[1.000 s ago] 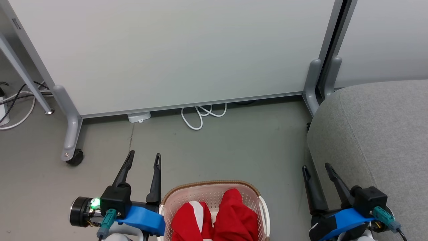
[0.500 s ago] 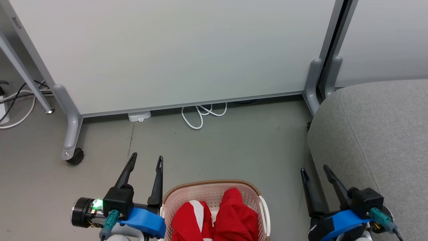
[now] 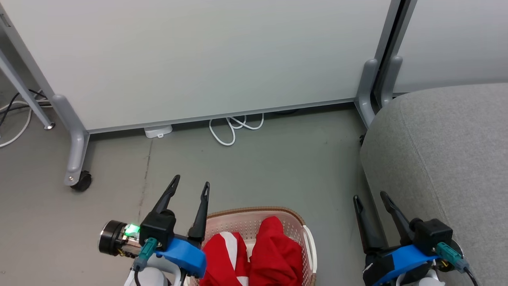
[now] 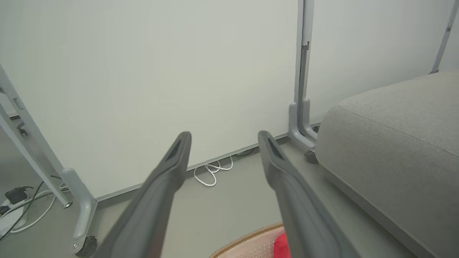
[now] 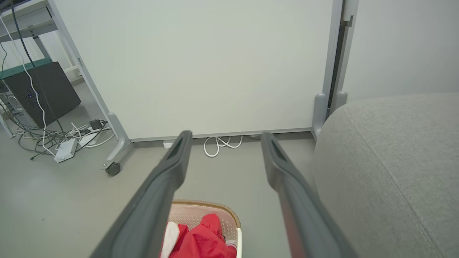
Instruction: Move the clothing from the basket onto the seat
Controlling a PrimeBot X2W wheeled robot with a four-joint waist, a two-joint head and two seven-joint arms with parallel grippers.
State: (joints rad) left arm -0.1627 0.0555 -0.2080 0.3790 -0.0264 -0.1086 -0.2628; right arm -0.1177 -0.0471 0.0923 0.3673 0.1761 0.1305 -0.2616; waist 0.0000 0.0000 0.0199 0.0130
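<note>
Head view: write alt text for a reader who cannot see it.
Red and white clothing lies in a cream basket at the bottom centre, on a grey floor. The left gripper and right gripper flank it, jaws open, with the grey seat at right and a white partition behind.

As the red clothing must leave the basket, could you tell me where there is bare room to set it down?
The seat is bare across its visible top, from its rounded corner by the partition post to the right gripper. The floor between basket and white cable is free too. Crowded: the basket, clothing bunched inside, left gripper by its rim.
</note>
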